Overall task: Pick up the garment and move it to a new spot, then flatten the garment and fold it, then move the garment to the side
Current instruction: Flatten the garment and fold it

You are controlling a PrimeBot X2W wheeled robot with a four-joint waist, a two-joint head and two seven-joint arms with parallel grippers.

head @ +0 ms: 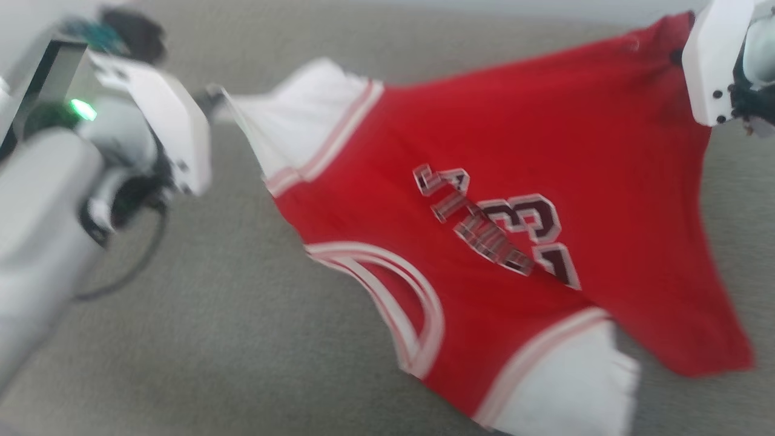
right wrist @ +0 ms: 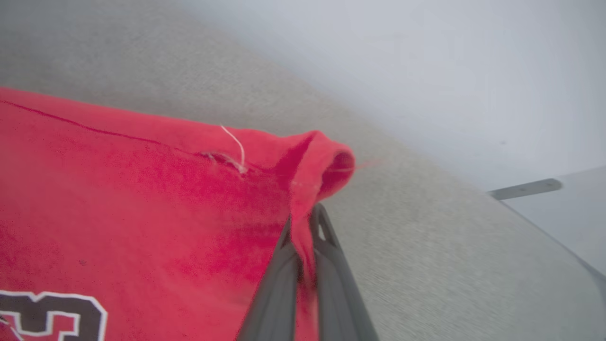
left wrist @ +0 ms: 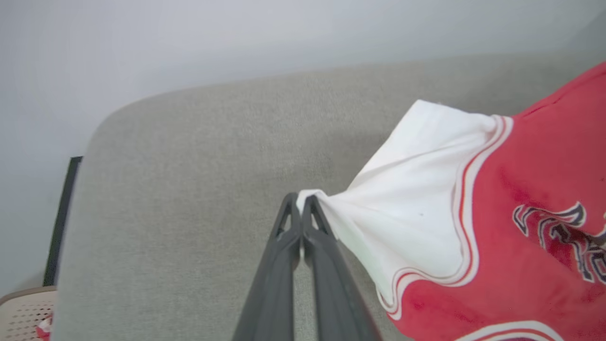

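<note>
The garment, a red jersey with white sleeves and a black-and-white "23", hangs stretched between my two grippers above a grey fabric surface. My left gripper is shut on the tip of a white sleeve; in the head view it sits at the upper left. My right gripper is shut on a red corner of the hem; in the head view its fingertips are hidden behind its white wrist casing. The other white sleeve droops at the bottom.
The grey cushioned surface runs under the whole garment. A pale wall rises behind it. A dark strip and a perforated beige basket lie beyond the surface's left edge in the left wrist view.
</note>
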